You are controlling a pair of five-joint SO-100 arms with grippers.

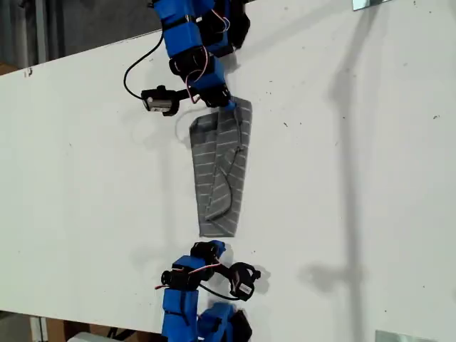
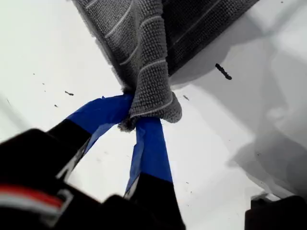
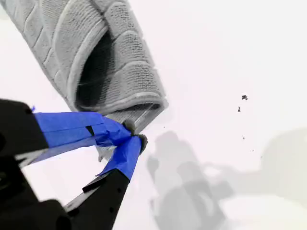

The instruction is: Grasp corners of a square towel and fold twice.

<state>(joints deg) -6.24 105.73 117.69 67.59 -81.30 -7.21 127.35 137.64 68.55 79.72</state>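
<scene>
White table (image 1: pixel 370 178): one folded towel (image 1: pixel 221 171), two pincers.

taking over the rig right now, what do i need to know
My first tool: shut on a bunched corner of the towel, at the strip's end nearer the exterior view's top.
My second tool: tips shut at the strip's other end; I cannot tell whether they catch any cloth.
Towel: a long narrow layered strip on the table between the arms.
Done: one fold, apparently.
Left: re-grip the loose end, then fold the strip end to end.
</scene>
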